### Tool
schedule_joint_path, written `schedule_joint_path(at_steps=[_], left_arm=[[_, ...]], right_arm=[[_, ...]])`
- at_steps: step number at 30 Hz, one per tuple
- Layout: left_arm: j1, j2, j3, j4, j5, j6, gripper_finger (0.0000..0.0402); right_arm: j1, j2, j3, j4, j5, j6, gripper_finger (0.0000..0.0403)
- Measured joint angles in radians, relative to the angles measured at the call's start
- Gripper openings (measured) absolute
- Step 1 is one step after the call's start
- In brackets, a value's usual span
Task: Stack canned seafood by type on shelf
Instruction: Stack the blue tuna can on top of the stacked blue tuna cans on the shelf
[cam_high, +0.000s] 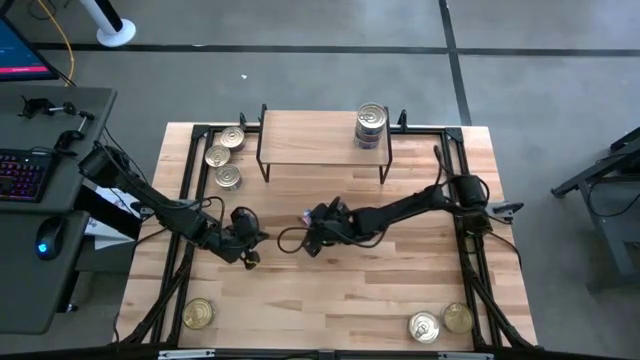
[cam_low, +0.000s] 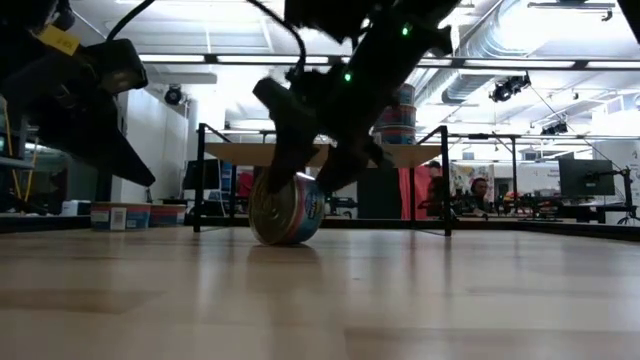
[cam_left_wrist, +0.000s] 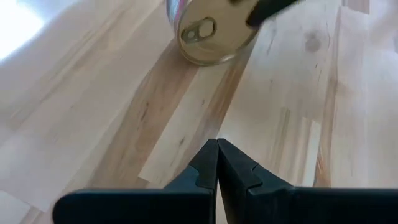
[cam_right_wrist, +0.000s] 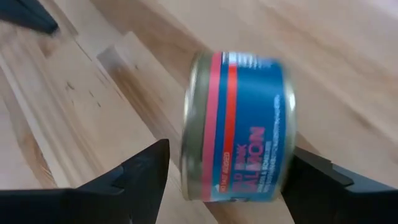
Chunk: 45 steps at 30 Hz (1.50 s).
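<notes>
right gripper (cam_high: 312, 236) fingers straddle a blurred, edge-standing tin (cam_right_wrist: 239, 127).

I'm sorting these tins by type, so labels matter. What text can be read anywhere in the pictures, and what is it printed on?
"SALMON": on the blue and red side label of the tin standing on edge between the fingers of the right claw.
Smaller lines on that label: too blurred to read.
Labels on the stacked tins on the shelf: too small to read.
Other tins: only lids show, no text.
</notes>
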Motion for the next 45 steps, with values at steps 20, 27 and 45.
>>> schedule_joint_path(at_steps=[20, 27, 45], left_arm=[[0.001, 0.000, 0.001, 0.155, -0.004, -0.035, 0.0000], [-0.003, 0.000, 0.001, 0.163, -0.004, -0.095, 0.0000], [0.022, 0.000, 0.001, 0.367, -0.002, 0.012, 0.0000]], right_arm=[[-0.008, 0.030, -0.001, 0.086, -0.019, -0.189, 0.0172], [0.002, 0.005, -0.002, 0.056, -0.078, -0.260, 0.0172], [0.096, -0.579, -0.347, -0.156, -0.070, -0.165, 0.0172]])
